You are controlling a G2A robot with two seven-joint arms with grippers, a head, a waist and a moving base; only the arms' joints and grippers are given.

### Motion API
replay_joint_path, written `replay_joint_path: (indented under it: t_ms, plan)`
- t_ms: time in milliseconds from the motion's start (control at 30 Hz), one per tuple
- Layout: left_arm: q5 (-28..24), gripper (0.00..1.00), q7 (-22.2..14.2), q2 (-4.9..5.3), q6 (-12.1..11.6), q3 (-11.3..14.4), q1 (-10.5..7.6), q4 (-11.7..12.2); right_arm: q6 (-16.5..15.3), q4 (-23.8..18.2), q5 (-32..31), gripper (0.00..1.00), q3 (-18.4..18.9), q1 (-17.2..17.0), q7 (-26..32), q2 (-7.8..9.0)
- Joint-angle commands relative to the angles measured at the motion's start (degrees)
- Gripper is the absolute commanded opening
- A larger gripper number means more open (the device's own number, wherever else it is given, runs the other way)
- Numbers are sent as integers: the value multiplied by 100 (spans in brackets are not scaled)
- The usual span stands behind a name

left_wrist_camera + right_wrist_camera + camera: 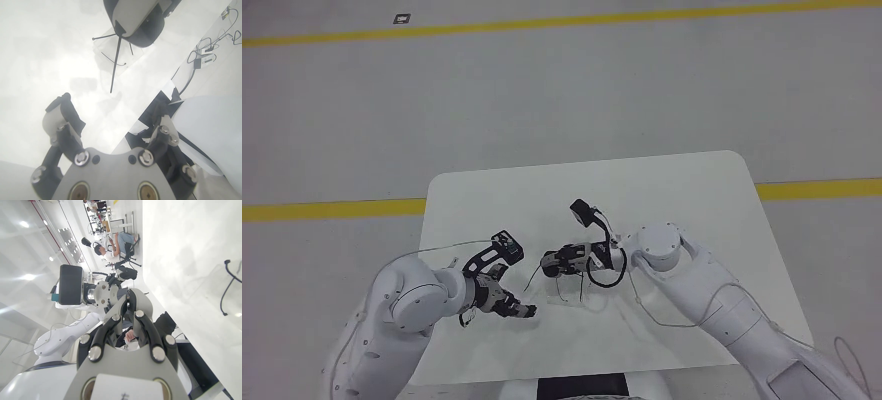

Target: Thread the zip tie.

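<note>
Not threaded yet. Right gripper fingers pinch the zip tie near one end, just above the clear tray. Only the pointed tail hangs free, no loop. Left gripper near the tray, fingers spread, empty. Probably left to do: catch tail, feed through head. Tie is thin, black, flexible plastic. Spare ties in tray are curled. Counter smooth, white.

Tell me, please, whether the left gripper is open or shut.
Open: the left gripper has its jaws wide apart, with nothing between them.
</note>
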Motion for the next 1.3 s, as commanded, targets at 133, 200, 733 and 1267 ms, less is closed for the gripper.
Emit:
replay_joint_path:
  t_ms: [133,200,733,1267]
  plan:
    - [-1059,100,765,18,259,-467,74,499,-287,-179,-89,0,153,-205,-263,50]
    - [-1616,100,887,46,138,-741,162,714,-426,-285,-167,0,245,-288,-291,86]
    - [-5109,100,614,100,0,-1244,257,1801,-1325,-764,-124,0,579,-694,-689,168]
    - [-6887,100,638,-49,0,-1035,450,2468,-2615,-963,337,0,612,-1118,-1451,102]
